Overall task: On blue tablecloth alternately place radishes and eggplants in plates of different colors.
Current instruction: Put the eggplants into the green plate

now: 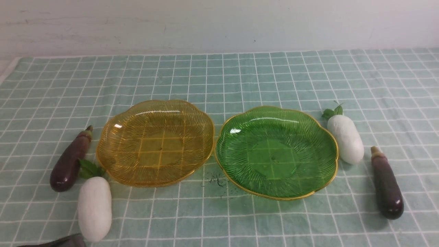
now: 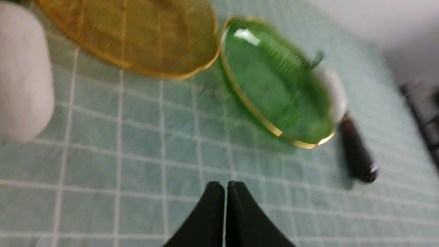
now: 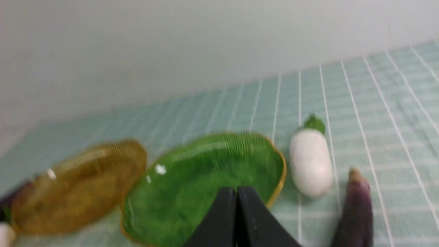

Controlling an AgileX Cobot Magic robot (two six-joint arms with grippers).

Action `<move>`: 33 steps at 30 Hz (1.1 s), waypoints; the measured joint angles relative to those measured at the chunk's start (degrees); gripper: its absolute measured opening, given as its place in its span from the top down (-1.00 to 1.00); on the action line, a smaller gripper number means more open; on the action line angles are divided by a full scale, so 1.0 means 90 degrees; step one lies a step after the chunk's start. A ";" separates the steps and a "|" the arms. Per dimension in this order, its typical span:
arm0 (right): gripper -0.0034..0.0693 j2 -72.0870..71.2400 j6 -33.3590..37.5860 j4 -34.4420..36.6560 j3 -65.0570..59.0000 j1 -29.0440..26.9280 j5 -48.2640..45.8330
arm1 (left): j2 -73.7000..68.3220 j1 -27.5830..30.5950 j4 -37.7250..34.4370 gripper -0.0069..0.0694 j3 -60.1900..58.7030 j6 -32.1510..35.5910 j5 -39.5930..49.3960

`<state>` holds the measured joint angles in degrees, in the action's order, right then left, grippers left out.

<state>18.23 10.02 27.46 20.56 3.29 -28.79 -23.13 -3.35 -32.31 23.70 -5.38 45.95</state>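
Note:
Two ribbed plates sit side by side on the blue tablecloth (image 1: 240, 75): an amber-yellow plate (image 1: 113, 137) on the left and a green plate (image 1: 322, 137) on the right, both holding nothing. Left of the amber plate lie a purple eggplant (image 1: 68, 161) and a white radish (image 1: 94, 207). Right of the green plate lie another radish (image 1: 345, 138) and another eggplant (image 1: 387, 185). My left gripper (image 2: 225, 187) is shut with nothing in it, high over bare cloth. My right gripper (image 3: 236, 192) is shut too, in front of the green plate (image 3: 178, 192), with the radish (image 3: 310, 163) and eggplant (image 3: 355, 209) beside it.
A pale wall (image 1: 219, 24) rises behind the table. A small dark scribble mark (image 1: 216, 180) shows on the cloth between the plates' near edges. A grey part of my left arm (image 1: 65, 242) enters at the bottom left corner.

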 joint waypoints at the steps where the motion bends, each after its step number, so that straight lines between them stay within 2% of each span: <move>1: 0.94 0.0689 -0.0174 -0.0431 0.0350 0.0000 -0.0561 | -0.0443 0.0000 0.0224 0.83 0.0222 0.0058 0.0284; 4: 0.92 0.2484 -0.0658 -0.1385 0.1139 0.0000 -0.1570 | -0.1373 0.0000 0.0552 0.80 0.0580 0.0343 0.0562; 7: 0.79 0.4392 -0.0806 -0.1834 0.1876 0.0000 -0.1841 | -0.2024 0.0000 0.0611 0.67 0.0653 0.0540 0.0562; 10: 0.50 0.5705 -0.0753 -0.1936 0.2490 0.0000 -0.1862 | -0.2378 0.0000 0.0638 0.46 0.0653 0.0598 0.0512; 14: 0.12 0.6618 -0.0761 -0.2191 0.3019 0.0000 -0.1869 | -0.2489 0.0000 0.0638 0.21 0.0653 0.0598 0.0451; 16: -0.14 0.7182 -0.0891 -0.2448 0.3293 0.0000 -0.1872 | -0.2504 0.0000 0.0638 0.13 0.0653 0.0598 0.0395; 19: -0.42 0.7704 -0.1050 -0.2769 0.3536 0.0000 -0.1872 | -0.2504 0.0000 0.0638 0.03 0.0653 0.0598 0.0369; 22: -0.58 0.8098 -0.1114 -0.2936 0.3651 0.0000 -0.1843 | -0.2504 0.0000 0.0638 -0.02 0.0653 0.0598 0.0364; 25: -0.65 0.8497 -0.1177 -0.3003 0.3685 0.0000 -0.1779 | -0.2504 0.0000 0.0638 -0.02 0.0653 0.0598 0.0364; 29: -0.64 0.8925 -0.1184 -0.2997 0.3691 0.0000 -0.1651 | -0.2504 0.0000 0.0638 -0.02 0.0653 0.0598 0.0364; 32: -0.56 0.9083 -0.1184 -0.2990 0.3691 0.0000 -0.1644 | -0.2504 0.0000 0.0638 -0.02 0.0653 0.0598 0.0364; 33: -0.37 0.9184 -0.1184 -0.2992 0.3691 0.0000 -0.1726 | -0.2504 0.0000 0.0638 -0.02 0.0653 0.0598 0.0364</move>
<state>100.89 -0.63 0.53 53.78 3.29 -44.33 -45.66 -3.35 -26.57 29.58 0.00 49.22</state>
